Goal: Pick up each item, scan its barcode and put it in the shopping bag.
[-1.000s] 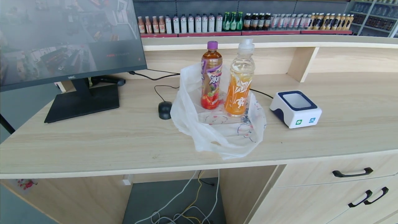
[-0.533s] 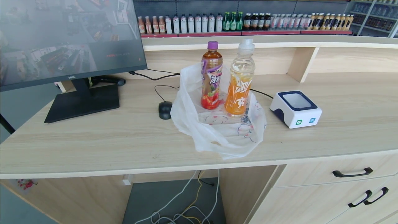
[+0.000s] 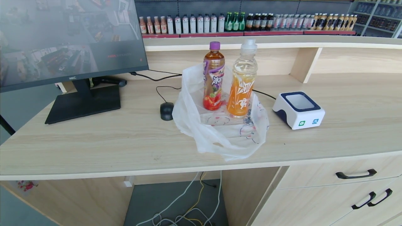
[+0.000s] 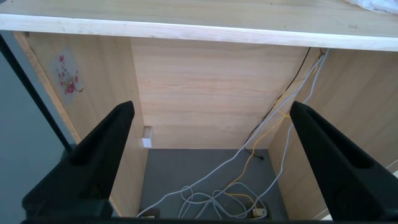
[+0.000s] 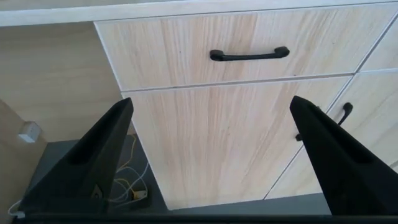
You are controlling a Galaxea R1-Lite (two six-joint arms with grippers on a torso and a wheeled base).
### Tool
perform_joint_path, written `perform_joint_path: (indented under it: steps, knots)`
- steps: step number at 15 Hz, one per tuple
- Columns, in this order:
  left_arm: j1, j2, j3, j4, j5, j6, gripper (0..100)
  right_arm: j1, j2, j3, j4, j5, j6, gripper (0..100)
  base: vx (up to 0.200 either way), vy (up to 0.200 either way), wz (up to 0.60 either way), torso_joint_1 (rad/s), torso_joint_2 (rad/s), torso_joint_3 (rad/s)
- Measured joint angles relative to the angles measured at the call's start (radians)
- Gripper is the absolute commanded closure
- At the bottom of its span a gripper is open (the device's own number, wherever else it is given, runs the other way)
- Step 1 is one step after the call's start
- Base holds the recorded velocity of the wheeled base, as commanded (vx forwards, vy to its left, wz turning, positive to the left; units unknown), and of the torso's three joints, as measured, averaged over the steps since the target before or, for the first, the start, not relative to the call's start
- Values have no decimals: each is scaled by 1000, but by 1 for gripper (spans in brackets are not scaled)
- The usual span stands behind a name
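Purple-capped bottle (image 3: 213, 78) and white-capped bottle (image 3: 242, 84) stand upright, apparently inside the shopping bag (image 3: 220, 138) on the bench (image 3: 94, 138). Left gripper (image 4: 211, 109) and right gripper (image 5: 211, 102): fingers spread.

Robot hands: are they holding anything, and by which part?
Nothing. The left hand and right hand are both open and empty. The purple-capped brown bottle and white-capped orange bottle stand untouched in the white plastic bag.

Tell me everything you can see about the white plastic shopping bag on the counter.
The shopping bag is thin, translucent white plastic with a faint coloured print. It lies crumpled and slumped open on the wooden counter, near its front edge. Two upright bottles, a purple-capped bottle and an orange drink bottle, stand side by side inside it.
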Motion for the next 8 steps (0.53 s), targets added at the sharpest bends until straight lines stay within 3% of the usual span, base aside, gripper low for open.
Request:
perform_joint_path:
  steps: [2, 8]
  knots:
    - [0, 0, 0, 0, 0, 0, 0, -1, -11, 0, 0, 0, 2, 0, -200, 0, 0, 17, 5, 0]
    - [0, 0, 0, 0, 1, 1, 0, -1, -14, 0, -1, 0, 3, 0, 0, 0, 0, 0, 0, 0]
